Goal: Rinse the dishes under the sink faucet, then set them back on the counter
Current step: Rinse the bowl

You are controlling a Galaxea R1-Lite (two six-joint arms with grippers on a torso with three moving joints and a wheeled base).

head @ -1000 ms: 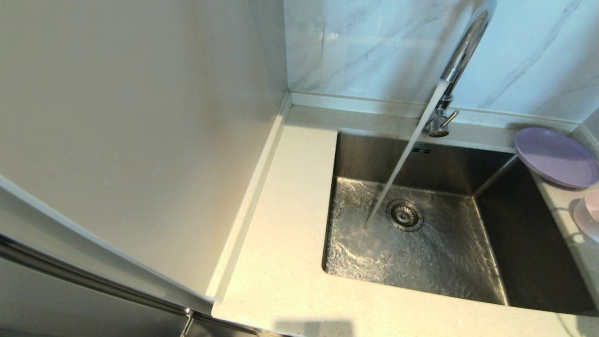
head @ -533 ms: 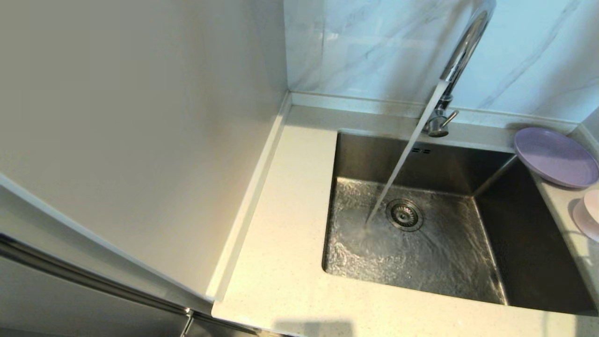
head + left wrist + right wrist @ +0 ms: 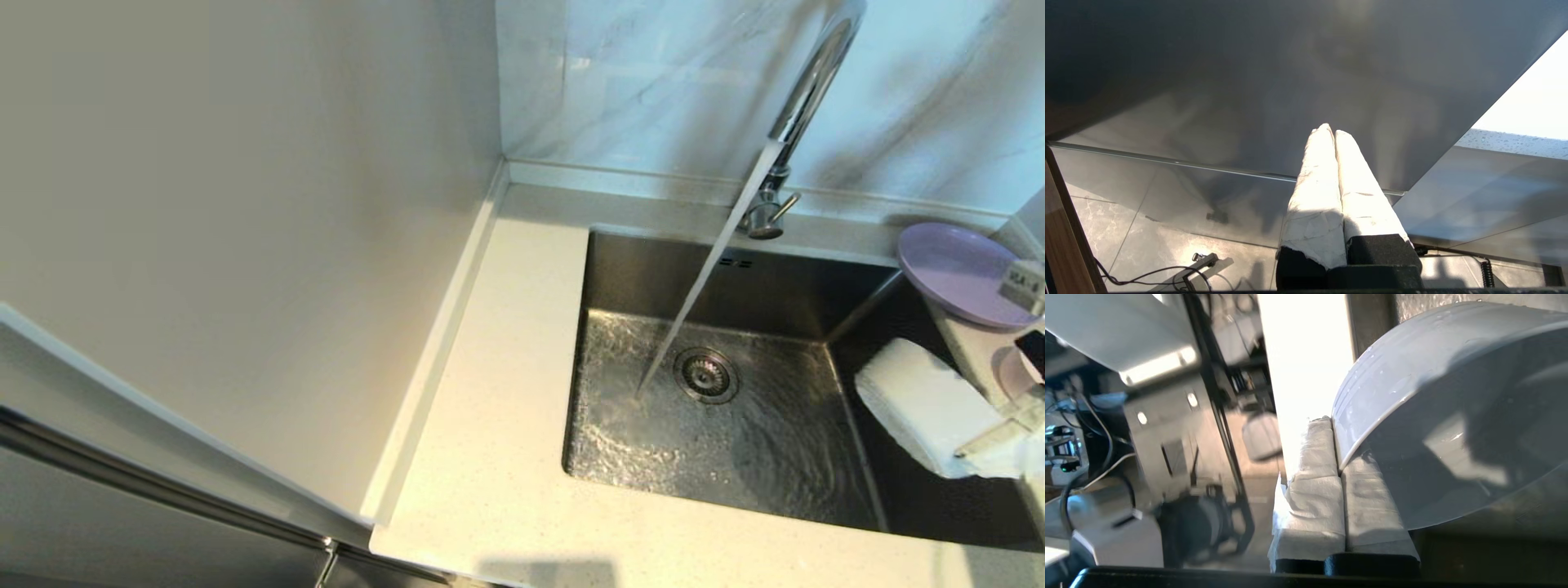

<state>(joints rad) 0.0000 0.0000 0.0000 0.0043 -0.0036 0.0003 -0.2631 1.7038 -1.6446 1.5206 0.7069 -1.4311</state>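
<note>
We see the white bowl (image 3: 922, 404) tilted on its side over the right part of the sink (image 3: 718, 441), and the right gripper (image 3: 1336, 457) pinches its rim between the wrapped fingers (image 3: 1314, 465). Water runs from the faucet (image 3: 804, 98) onto the steel floor beside the drain strainer (image 3: 706, 374). The lavender plate (image 3: 955, 273) lies on the speckled counter (image 3: 490, 425) at the back right corner, under marble wall tiles (image 3: 653, 82). The left gripper (image 3: 1334, 134) is pressed together and holds nothing, below a grey panel (image 3: 1249, 81).
</note>
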